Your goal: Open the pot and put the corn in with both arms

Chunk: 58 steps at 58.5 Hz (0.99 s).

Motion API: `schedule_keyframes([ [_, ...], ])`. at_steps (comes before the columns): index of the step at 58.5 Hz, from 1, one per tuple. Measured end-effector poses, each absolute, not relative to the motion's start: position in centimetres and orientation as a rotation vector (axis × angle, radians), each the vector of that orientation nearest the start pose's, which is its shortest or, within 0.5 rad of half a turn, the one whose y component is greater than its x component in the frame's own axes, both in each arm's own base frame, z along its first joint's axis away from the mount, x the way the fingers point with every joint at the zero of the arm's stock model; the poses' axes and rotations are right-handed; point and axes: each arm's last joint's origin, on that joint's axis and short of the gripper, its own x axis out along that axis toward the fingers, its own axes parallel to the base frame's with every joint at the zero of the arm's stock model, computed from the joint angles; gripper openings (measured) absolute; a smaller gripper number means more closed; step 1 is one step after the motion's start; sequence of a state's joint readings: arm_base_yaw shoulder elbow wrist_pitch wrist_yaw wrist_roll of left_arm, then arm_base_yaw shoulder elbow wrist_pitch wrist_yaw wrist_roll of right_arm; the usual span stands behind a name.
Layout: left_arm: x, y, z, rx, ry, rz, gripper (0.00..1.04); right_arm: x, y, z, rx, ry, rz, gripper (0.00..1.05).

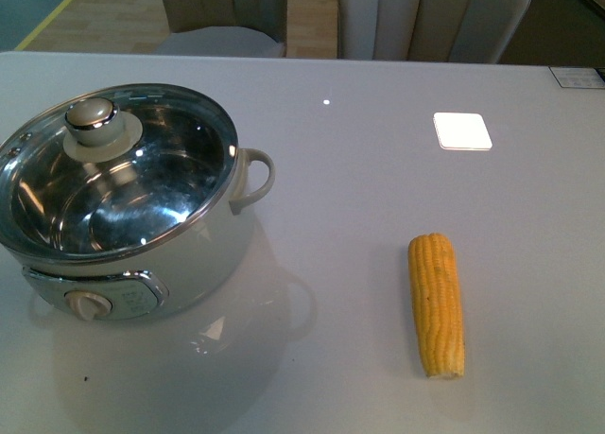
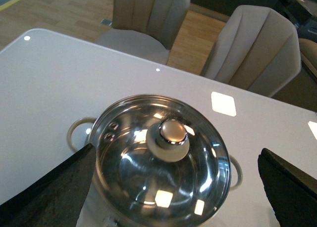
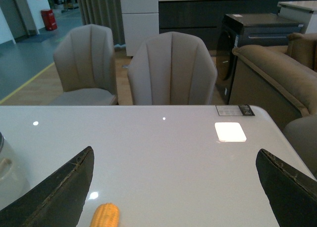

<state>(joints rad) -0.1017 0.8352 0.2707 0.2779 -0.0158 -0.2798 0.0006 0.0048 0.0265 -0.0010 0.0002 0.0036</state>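
Lid (image 1: 113, 174) is on the pot (image 1: 222, 250), left side of the table (image 1: 378, 179). Corn (image 1: 437, 303) lies flat, well off to its right. Left gripper (image 2: 177, 148) hangs over the lid, jaws wide open, holding nothing. Right gripper (image 3: 174, 150) is wide and empty too, near the corn. I'd centre the left one over the knob (image 1: 93, 115), drop straight down, pinch, then lift vertically so the lid clears the rim.

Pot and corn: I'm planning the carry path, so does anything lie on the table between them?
No. In the front view the table between the pot and the corn is bare, showing only faint reflections.
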Motion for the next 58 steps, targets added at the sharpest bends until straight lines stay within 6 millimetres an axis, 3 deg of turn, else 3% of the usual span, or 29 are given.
schedule_keyframes([
  [13, 26.7, -5.0, 15.8, -0.097, 0.331, -0.111, 0.98, 9.6, 0.0, 17.2, 0.004, -0.021, 0.0, 0.96],
  [19, 29.6, -5.2, 13.9, -0.068, 0.364, -0.083, 0.98, 9.6, 0.0, 17.2, 0.004, -0.021, 0.0, 0.96],
  [33, 32.2, -5.4, 10.5, -0.042, 0.455, -0.054, 0.98, 9.6, 0.0, 17.2, 0.004, -0.021, 0.0, 0.96],
  [58, 32.6, -5.8, 8.1, -0.026, 0.516, -0.048, 0.98, 9.6, 0.0, 17.2, 0.004, -0.021, 0.0, 0.96],
])
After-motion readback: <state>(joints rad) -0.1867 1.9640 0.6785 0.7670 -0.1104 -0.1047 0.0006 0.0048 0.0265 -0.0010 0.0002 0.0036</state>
